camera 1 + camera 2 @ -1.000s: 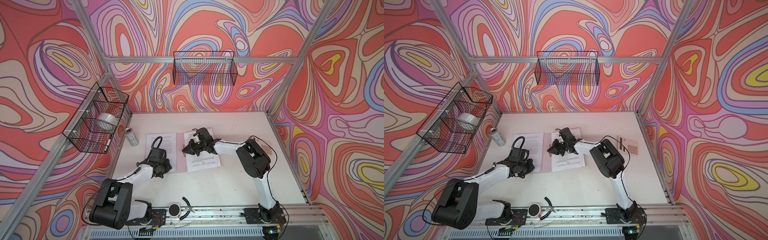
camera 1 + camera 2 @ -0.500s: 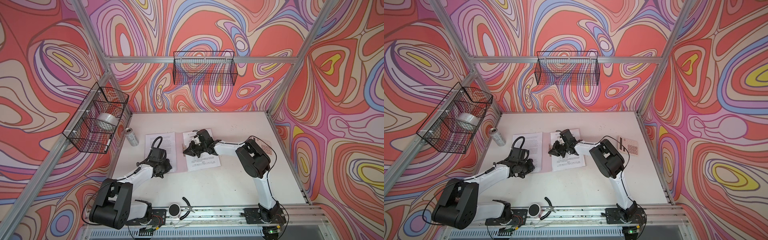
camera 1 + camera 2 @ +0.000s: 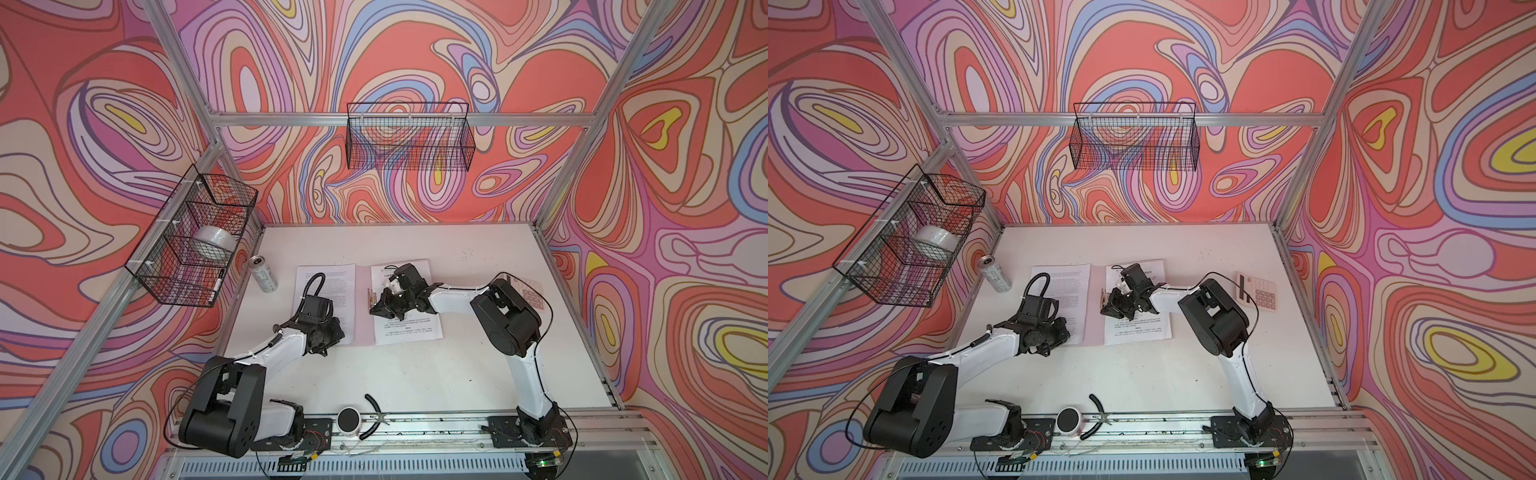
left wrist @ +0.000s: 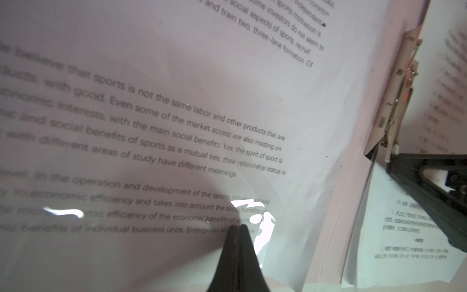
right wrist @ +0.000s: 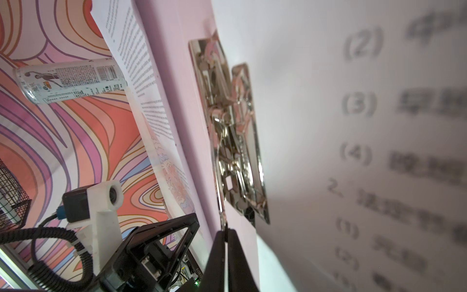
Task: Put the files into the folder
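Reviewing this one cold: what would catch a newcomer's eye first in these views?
The swirling red, pink and lilac walls dominate both top views. Mid-table lies an open pink folder with printed sheets on both leaves and a shiny metal clip near its spine. Both arms bend in over it: the left end effector is shut, tip down on a sheet, and the right end effector is shut at the clip's end.
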Controlling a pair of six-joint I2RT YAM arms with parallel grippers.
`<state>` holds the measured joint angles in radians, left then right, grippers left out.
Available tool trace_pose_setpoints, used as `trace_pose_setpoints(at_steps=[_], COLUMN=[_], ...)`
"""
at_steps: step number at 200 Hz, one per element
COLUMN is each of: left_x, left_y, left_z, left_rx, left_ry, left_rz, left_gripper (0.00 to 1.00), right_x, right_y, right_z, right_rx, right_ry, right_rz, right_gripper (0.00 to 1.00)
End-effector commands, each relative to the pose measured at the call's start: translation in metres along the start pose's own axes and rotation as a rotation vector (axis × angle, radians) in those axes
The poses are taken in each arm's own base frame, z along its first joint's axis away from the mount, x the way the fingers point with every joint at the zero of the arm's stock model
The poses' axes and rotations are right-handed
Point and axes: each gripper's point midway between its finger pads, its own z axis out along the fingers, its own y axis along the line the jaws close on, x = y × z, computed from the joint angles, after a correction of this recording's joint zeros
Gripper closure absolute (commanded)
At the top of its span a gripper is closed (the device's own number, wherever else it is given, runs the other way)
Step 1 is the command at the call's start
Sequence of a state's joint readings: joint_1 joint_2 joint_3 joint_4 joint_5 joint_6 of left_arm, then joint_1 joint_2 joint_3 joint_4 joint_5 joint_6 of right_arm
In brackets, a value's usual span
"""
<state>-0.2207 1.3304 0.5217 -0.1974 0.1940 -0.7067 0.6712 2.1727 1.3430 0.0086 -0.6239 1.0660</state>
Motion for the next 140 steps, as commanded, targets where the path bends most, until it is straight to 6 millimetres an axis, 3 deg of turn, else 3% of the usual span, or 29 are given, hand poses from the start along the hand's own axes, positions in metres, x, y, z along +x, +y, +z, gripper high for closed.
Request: trace_pose_setpoints(at_steps=[1,100,140], left_x=[0.021,0.022,0.024], left_y=[0.025,0.026,0.027], left_z=[0.006,0.008,0.009], left_rx=[-0.092,-0.098,-0.102], left_ry=[0.078,0.088,0.096], left_rz=[-0.008,-0.008,-0.007], left_gripper=[0.98,0.98,0.98], right_x=[0.013,0.009,0.013], right_y=[-0.071,-0.101,-0.101], right_z=[0.004,0.004,0.013], right_rx=[0.246,0.382,0.384], right_ry=[0.008,0.001,0.022], right_rz=[0.079,0.035,0.024], right_gripper=[1.00,1.00,1.00])
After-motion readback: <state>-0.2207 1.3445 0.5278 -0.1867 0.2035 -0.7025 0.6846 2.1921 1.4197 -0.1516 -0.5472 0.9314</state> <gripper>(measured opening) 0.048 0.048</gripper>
